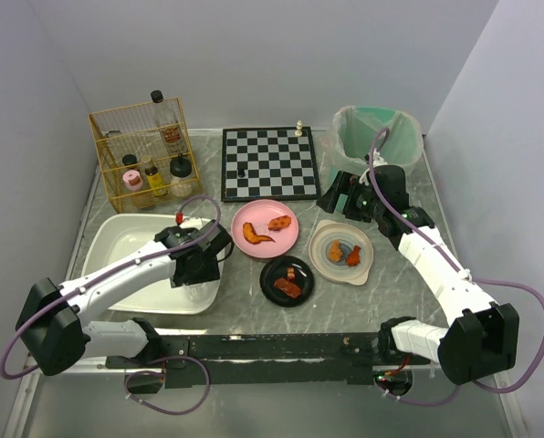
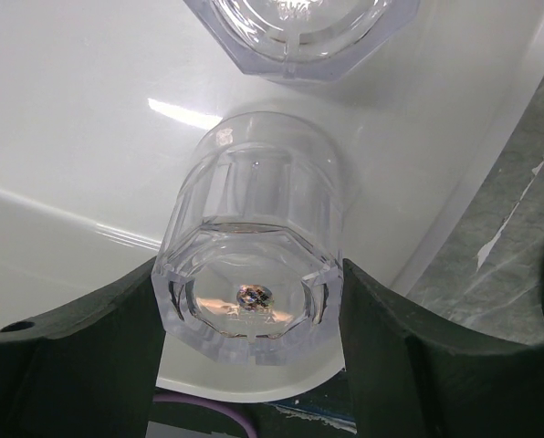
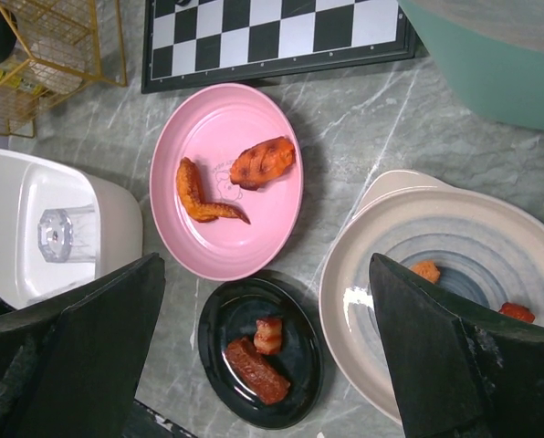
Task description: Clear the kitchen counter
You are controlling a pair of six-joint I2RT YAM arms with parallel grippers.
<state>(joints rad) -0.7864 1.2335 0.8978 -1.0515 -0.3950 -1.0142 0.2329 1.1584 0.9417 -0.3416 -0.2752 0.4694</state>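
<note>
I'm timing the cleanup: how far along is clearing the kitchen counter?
Done: one clear glass already sits in the white tub. In hand: the left hand grips a second glass inside the tub; the right hand hangs open over the beige plate. Left: that plate, the pink plate and the black plate, all with food, sit on the kitchen counter.

You see the counter [image 1: 345,306] lying flat and level across the whole workspace: a grey, marble-patterned top with whitish veins. In the right wrist view the veins run as pale diagonal streaks; at the left wrist view's right edge, white scratches show.
</note>
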